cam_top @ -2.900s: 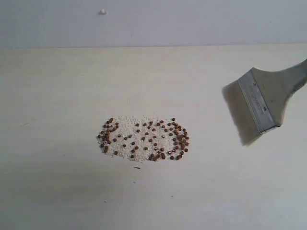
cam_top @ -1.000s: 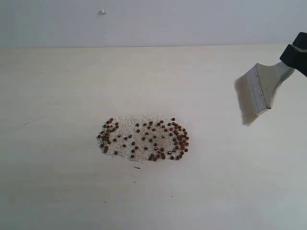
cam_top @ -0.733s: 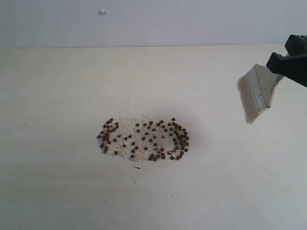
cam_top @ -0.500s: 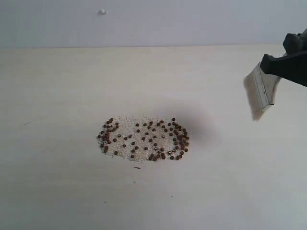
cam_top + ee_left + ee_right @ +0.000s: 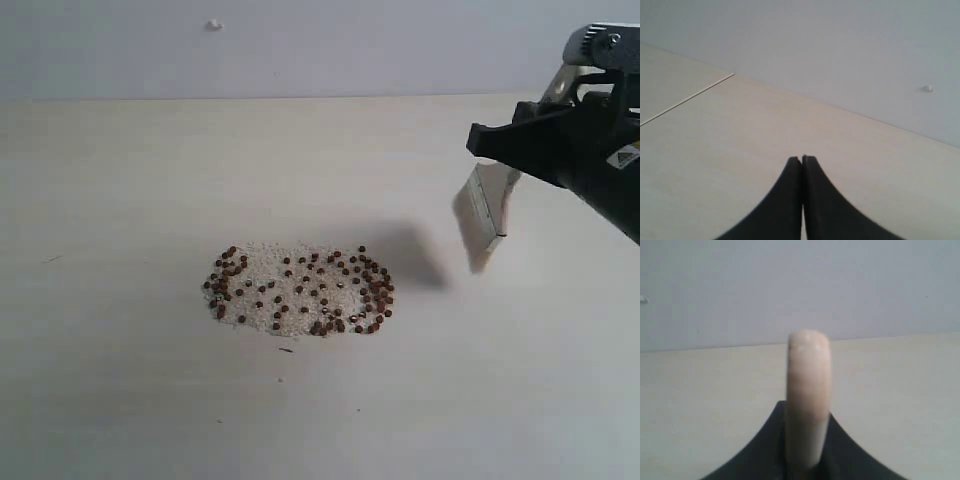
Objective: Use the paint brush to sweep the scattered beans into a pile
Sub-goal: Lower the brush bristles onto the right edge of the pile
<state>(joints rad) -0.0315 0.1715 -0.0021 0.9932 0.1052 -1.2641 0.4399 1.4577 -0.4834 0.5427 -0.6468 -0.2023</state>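
Observation:
The reddish-brown beans (image 5: 300,290) lie scattered in an oval patch over fine white grains at the middle of the pale table (image 5: 150,180). My right gripper (image 5: 520,150) is shut on the paint brush (image 5: 485,205), whose silver ferrule and off-white bristles hang edge-on to the right of the beans and above the table. In the right wrist view the pale handle (image 5: 808,390) stands between the black fingers (image 5: 770,445). My left gripper (image 5: 802,160) is shut with nothing in it, over bare table; it does not show in the exterior view.
A grey wall (image 5: 320,45) with a small white stud (image 5: 213,24) stands behind the table. A faint seam (image 5: 687,98) crosses the tabletop in the left wrist view. A dark sliver (image 5: 286,349) lies just in front of the bean patch.
The right arm has come in from the right edge, carrying the brush left toward the beans and turning it edge-on. The beans have not moved.

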